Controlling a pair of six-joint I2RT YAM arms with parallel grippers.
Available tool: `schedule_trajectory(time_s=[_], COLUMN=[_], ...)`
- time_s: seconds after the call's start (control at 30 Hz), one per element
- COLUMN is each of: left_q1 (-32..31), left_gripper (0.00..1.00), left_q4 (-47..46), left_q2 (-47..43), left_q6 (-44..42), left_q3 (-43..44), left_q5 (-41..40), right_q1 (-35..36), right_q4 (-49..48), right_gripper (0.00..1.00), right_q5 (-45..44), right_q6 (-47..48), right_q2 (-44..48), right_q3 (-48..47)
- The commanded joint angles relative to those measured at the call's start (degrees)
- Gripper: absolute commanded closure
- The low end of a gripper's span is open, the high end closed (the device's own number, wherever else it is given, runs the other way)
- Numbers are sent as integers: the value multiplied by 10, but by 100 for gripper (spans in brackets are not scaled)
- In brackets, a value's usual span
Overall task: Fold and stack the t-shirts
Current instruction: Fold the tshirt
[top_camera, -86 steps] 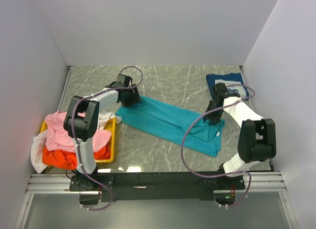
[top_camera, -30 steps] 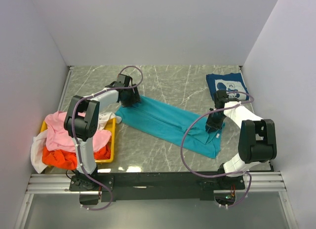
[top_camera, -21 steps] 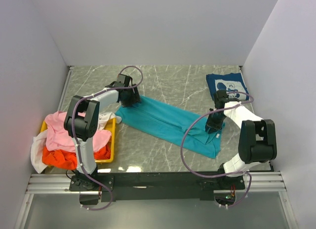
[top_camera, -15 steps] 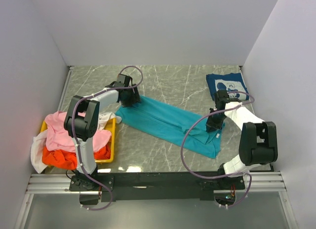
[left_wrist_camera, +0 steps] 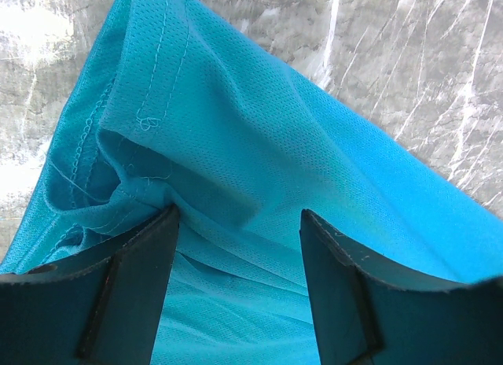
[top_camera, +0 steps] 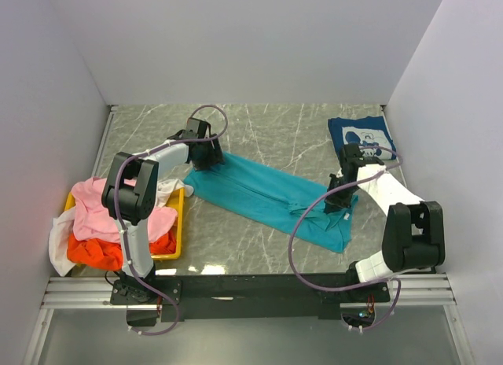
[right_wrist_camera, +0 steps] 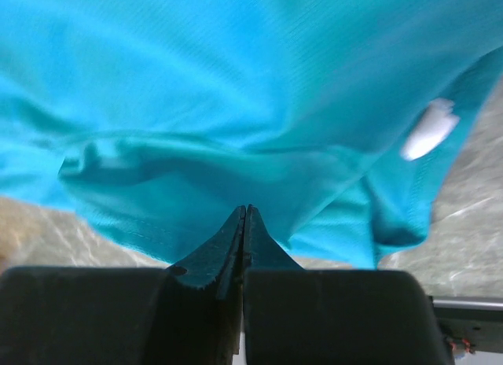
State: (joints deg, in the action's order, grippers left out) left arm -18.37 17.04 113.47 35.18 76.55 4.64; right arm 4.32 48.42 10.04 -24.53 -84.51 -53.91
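Grey marbled table (top_camera: 267, 133) sits inside plain white walls, with both arms reaching out from its near edge.

Right hand (top_camera: 338, 197) is low over the table toward the right edge. In the wrist view its two fingers are pressed flat together, tips (right_wrist_camera: 245, 214) meeting on nothing, above the teal tee (top_camera: 259, 188). That picture is blurred, but the cloth looks loose below the hand. A small white label (right_wrist_camera: 428, 130) shows on the cloth just beside it.

Left hand (top_camera: 209, 156) is down on the other end of the same tee, toward the far left. Its fingers (left_wrist_camera: 134, 259) stand apart, unclosed, with a ridge of gathered cloth between them and a stitched hem just past them.

Teal tee lies as a long band slanting across the middle of the table, from far left to near right, wrinkled at both ends.

Navy tee (top_camera: 357, 133) with white print lies flat in the far right corner, apart from the teal one.

Yellow tray (top_camera: 178, 223) sits at the left edge, near the near corner. A pink tee (top_camera: 102, 215), an orange tee (top_camera: 94, 251) and a white tee (top_camera: 59, 243) are heaped in it and spill over its sides.
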Motion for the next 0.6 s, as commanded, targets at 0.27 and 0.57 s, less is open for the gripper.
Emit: schedule_trajectory(time_s=[0.27, 0.57], left_q1=[0, 0], left_gripper=[31, 31], left_q4=[11, 15], left_q2=[17, 18], left_q6=[-7, -8], left_q3=[23, 35], left_q5=[-3, -5], right_q1=[91, 119], right_q4=[40, 83], right_gripper=[100, 75], right_q5=[9, 50], right_q6=[-33, 4], right_q2=[41, 40], right_q3=[25, 14])
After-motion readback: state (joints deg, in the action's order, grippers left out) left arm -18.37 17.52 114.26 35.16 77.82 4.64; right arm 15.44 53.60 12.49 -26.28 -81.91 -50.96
